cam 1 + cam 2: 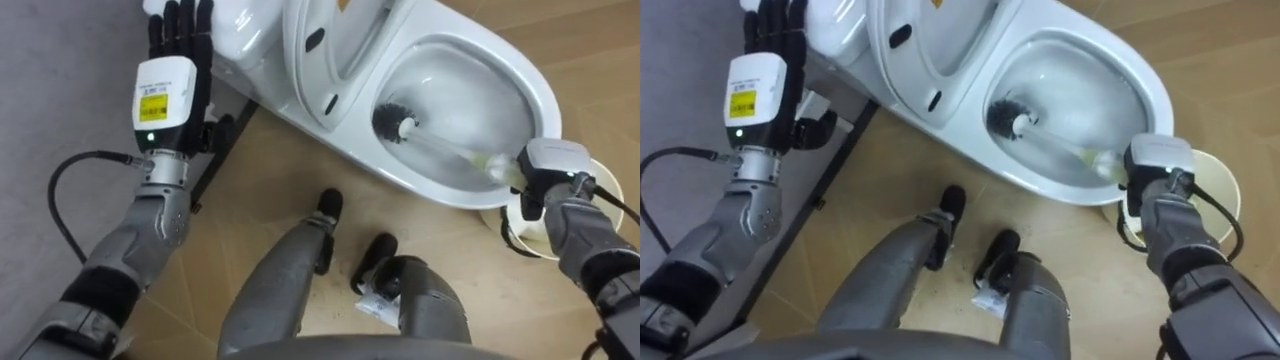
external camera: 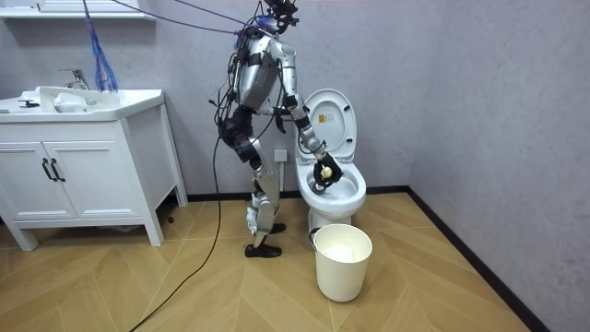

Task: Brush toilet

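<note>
Gripped toilet brush (image 1: 432,138) in right hand (image 1: 548,172), fingers curled round handle; bristle head low inside toilet (image 1: 541,86) bowl. Held left hand (image 1: 170,88) raised beside cistern (image 1: 240,30), fingers straight. White bin (image 2: 343,261) just beside toilet.

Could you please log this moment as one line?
right hand: grips toilet brush dipped in toilet bowl | left hand: open, raised by tank | lid: up
</note>
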Controlling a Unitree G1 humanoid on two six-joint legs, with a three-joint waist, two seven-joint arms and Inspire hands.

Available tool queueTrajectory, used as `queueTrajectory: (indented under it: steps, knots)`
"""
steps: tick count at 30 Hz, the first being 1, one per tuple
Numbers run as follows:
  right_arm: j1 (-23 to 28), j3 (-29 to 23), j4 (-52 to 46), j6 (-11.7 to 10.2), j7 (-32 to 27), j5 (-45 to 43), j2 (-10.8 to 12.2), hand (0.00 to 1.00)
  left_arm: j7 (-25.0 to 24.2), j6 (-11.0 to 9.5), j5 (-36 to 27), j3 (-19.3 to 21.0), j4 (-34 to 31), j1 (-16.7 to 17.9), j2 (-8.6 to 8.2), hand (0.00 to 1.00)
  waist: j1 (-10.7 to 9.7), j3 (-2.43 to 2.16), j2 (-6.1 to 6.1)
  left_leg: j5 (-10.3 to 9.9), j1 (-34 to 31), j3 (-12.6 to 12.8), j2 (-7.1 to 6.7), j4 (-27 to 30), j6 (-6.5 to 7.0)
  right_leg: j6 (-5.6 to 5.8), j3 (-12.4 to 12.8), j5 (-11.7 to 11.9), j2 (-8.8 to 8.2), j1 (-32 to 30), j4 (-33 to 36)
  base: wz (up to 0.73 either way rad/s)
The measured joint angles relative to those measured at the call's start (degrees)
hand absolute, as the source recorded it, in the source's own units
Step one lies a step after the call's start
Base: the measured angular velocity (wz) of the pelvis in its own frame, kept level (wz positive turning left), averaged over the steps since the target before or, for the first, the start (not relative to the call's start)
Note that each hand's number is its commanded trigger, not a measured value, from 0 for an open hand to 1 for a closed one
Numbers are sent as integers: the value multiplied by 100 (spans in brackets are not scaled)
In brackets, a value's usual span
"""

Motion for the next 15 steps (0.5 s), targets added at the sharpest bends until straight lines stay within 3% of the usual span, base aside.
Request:
queueTrajectory:
  steps: [6, 11, 15]
  knots:
    - [109, 66, -532, 318, 57, -135, -7, 100, 261, 209, -71, -65, 46, 33, -136, 0, 7, -5, 42, -3, -8, 39, 32, -2, -35, -40, 14, -10, 22, -13, -16, -1]
    - [88, 98, -552, 328, 113, 120, -42, 100, 284, 322, -191, -131, 36, -1, -132, 0, 18, -6, 50, -12, -17, 79, 62, 11, -48, -62, 30, -22, 39, -32, -5, -1]
    - [-293, 258, -86, 283, 57, 991, -87, 100, 301, 458, -331, -187, 28, -104, -117, 0, 20, 4, 69, -1, -145, 128, 62, 69, -66, -126, 49, -67, -25, -221, 187, -3]
